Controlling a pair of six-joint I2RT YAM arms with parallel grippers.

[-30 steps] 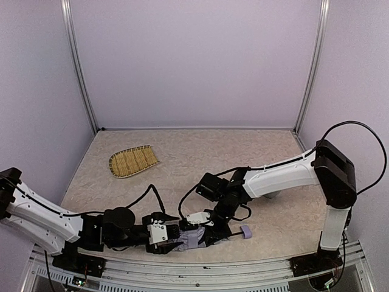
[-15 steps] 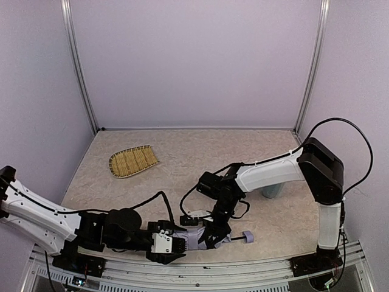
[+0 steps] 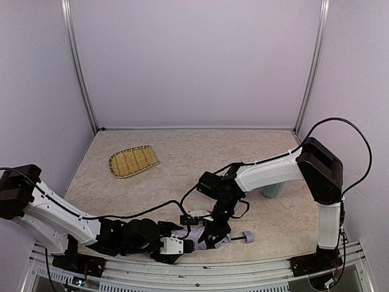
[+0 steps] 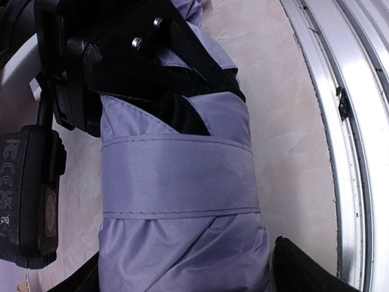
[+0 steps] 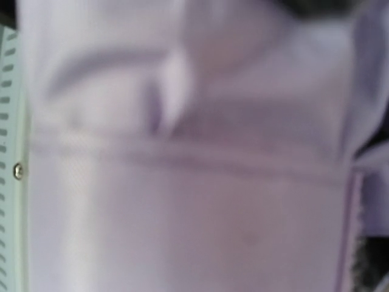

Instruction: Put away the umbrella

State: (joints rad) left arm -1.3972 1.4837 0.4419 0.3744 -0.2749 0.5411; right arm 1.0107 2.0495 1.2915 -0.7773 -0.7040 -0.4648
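**Desk:** Start at the fingers. What have you got?

**Me:** On the left wrist view my left fingers (image 4: 304,271) sit on either side of the rolled umbrella (image 4: 176,255), and fabric fills the gap between them. I can't tell whether they're clamped or only around it. My right fingers (image 4: 158,76) come in from the far end of the bundle, pinched onto a fold of the canopy. The right wrist view is almost all blurred lilac cloth, pressed right up against the lens.

**Desk:** And where's the umbrella lying?

**Me:** Flat on the worktop (image 3: 182,152) at the middle of the near edge, just inside the metal rail (image 4: 352,152). The bundle is between my two arms. The shaft (image 3: 234,239) pokes out toward the right edge, and the little handle (image 3: 246,236) is clear of the fabric.

**Desk:** So how far along are we?

**Me:** The canopy is folded and the strap (image 4: 176,182) is already wrapped round it, so I'd call the tidying mostly done. The shaft looks extended to me, so it probably wants pushing in. After that it needs stowing, and I don't see an obvious home for it. The straw tray (image 3: 134,161) is well apart, toward the far-left corner.
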